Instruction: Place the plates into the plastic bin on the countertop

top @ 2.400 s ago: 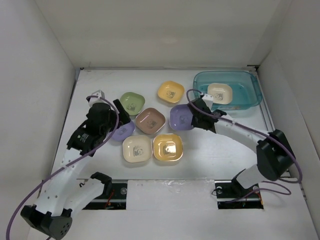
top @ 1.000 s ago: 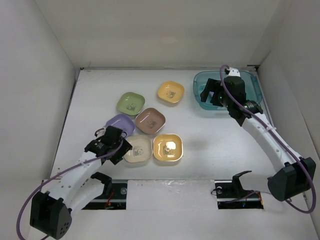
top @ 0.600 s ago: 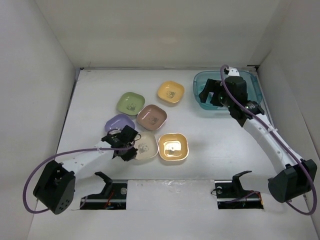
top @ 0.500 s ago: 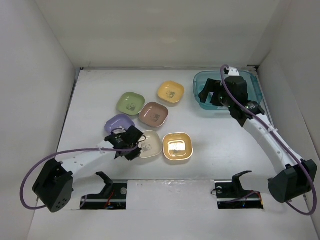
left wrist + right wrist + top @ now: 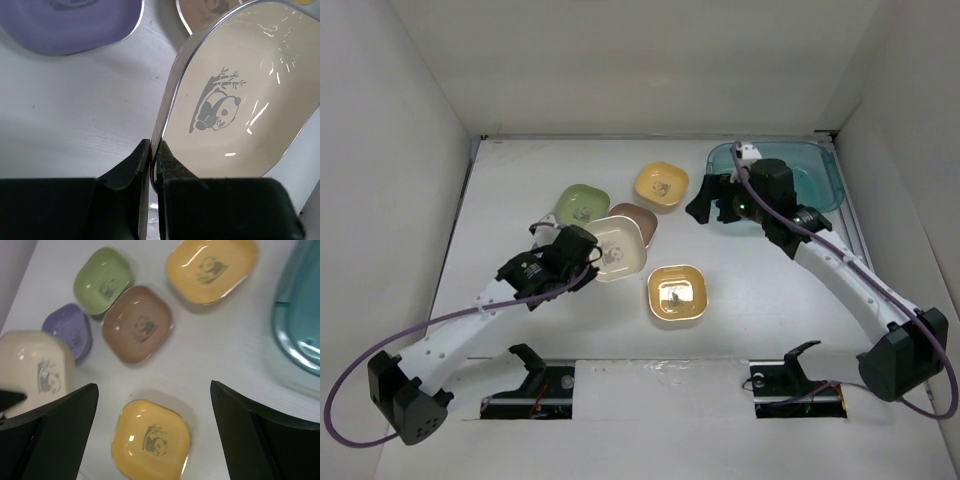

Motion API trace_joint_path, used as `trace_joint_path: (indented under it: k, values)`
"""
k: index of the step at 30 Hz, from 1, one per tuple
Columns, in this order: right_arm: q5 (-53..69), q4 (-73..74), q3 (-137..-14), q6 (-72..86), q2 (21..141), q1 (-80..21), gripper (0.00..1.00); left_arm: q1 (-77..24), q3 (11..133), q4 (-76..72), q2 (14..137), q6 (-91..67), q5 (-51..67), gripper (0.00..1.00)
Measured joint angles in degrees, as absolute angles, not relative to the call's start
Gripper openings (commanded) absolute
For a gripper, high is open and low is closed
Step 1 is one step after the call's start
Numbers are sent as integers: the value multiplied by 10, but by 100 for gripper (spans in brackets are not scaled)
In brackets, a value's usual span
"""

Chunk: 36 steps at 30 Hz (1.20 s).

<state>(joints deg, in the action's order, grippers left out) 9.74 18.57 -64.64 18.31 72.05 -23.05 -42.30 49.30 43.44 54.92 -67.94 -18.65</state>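
Observation:
My left gripper (image 5: pixel 584 262) (image 5: pixel 155 147) is shut on the rim of a cream plate (image 5: pixel 616 247) (image 5: pixel 240 115), which hangs tilted above the countertop (image 5: pixel 750 290). A purple plate (image 5: pixel 75 25) (image 5: pixel 67 330) lies beneath it, hidden by the arm in the top view. Green (image 5: pixel 583 205), brown (image 5: pixel 640 220) and two yellow plates (image 5: pixel 661 184) (image 5: pixel 677 292) rest on the surface. My right gripper (image 5: pixel 705 205) (image 5: pixel 154 390) is open and empty, hovering left of the teal plastic bin (image 5: pixel 820 178) (image 5: pixel 300 315).
White walls enclose the countertop on the left, back and right. The right arm crosses over the bin's left part and hides what lies inside there. Both arm bases and their dark mounts sit along the near edge.
The left gripper shut on the cream plate and lifted it back and to the right. The near yellow plate slid right. The right gripper swung left, away from the bin.

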Motion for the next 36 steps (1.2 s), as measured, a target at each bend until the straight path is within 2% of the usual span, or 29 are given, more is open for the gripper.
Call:
trace_joint_path:
  k: [7, 12, 14, 15, 16, 17, 18, 19, 22, 23, 25, 26, 27, 28, 36]
  values:
    - [151, 161, -639, 182, 739, -335, 98, -423, 579, 418, 638, -583, -211, 0]
    - [140, 147, -639, 193, 774, -387, 98, -423, 620, 409, 645, -527, -212, 0]
    - [130, 145, -639, 199, 794, -399, 94, -423, 639, 390, 646, -507, -207, 0]
    - [126, 145, -639, 203, 805, -403, 89, -423, 643, 380, 645, -498, -202, 0]
    - [124, 145, -639, 207, 815, -406, 77, -423, 645, 366, 645, -487, -197, 0]
    - [122, 143, -640, 211, 823, -407, 44, -423, 645, 361, 645, -475, -194, 0]
    - [123, 141, -642, 215, 828, -407, 17, -423, 645, 362, 646, -467, -187, 0]
    - [125, 136, -646, 224, 832, -409, 1, -423, 645, 358, 649, -463, -182, 0]
    - [82, 133, -669, 246, 832, -407, 0, -422, 644, 353, 658, -446, -176, 0]
    - [71, 137, -675, 246, 829, -404, 0, -423, 644, 340, 659, -439, -176, 15]
    - [53, 148, -684, 245, 824, -395, 0, -422, 645, 317, 663, -435, -171, 27]
    - [47, 154, -690, 244, 822, -389, 0, -423, 647, 307, 667, -431, -167, 42]
    - [42, 162, -698, 243, 821, -378, 0, -423, 650, 297, 670, -427, -164, 79]
    - [36, 168, -707, 243, 821, -364, 0, -423, 654, 289, 675, -423, -160, 99]
    - [-11, 213, -780, 242, 840, -148, 0, -448, 660, 239, 718, -436, -140, 100]
